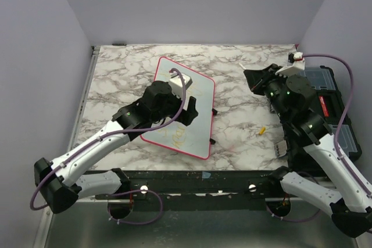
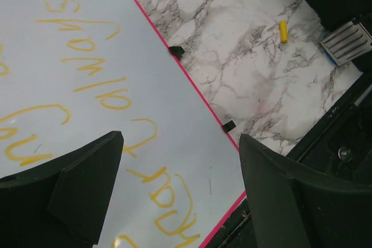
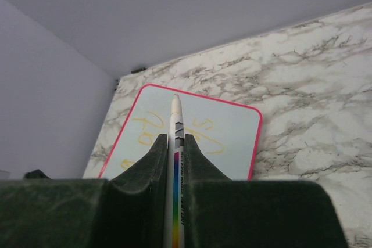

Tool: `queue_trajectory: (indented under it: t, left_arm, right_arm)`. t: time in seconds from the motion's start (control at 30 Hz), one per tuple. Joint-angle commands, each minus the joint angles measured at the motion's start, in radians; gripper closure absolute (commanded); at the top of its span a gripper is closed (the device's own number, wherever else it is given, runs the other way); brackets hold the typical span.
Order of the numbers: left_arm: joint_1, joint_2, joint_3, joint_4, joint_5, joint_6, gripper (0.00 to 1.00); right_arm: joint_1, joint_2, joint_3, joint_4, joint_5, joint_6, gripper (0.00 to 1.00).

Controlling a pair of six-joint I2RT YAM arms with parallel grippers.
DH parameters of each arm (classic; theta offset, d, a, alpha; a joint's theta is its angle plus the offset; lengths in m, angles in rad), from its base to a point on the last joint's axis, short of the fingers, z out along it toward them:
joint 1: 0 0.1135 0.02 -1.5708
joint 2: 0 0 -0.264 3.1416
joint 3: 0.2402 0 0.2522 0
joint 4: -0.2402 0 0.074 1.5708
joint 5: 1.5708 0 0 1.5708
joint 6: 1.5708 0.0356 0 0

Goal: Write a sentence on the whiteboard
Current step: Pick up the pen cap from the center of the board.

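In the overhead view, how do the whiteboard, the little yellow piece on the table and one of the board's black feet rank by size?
1. whiteboard, by far the largest.
2-3. yellow piece and black foot: both tiny and look about alike, so I would not rank them.

Your whiteboard (image 1: 201, 121) lies flat on the marble counter (image 1: 244, 114), turned askew, its glossy pale face up inside a thin pink-red rim. The sentence (image 2: 99, 94) crosses it in two lines of thin yellow cursive.
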Motion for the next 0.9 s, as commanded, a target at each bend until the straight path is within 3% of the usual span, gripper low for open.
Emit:
queue_trajectory:
  t: [0.0, 0.43, 0.87]
  left_arm:
    - [-0.099, 0.100, 0.045, 0.155, -0.087, -0.032, 0.19]
    - [-0.326, 0.567, 0.342, 0.224, -0.189, -0.042, 0.31]
    - [-0.393, 0.898, 0.587, 0.219, -0.138, -0.070, 0.34]
  right_arm:
    - [0.004, -0.013, 0.085, -0.074, 0.064, -0.026, 0.99]
    - [0.004, -0.035, 0.198, -0.088, 0.098, -0.026, 0.99]
    - [0.004, -0.053, 0.227, -0.082, 0.082, 0.000, 0.99]
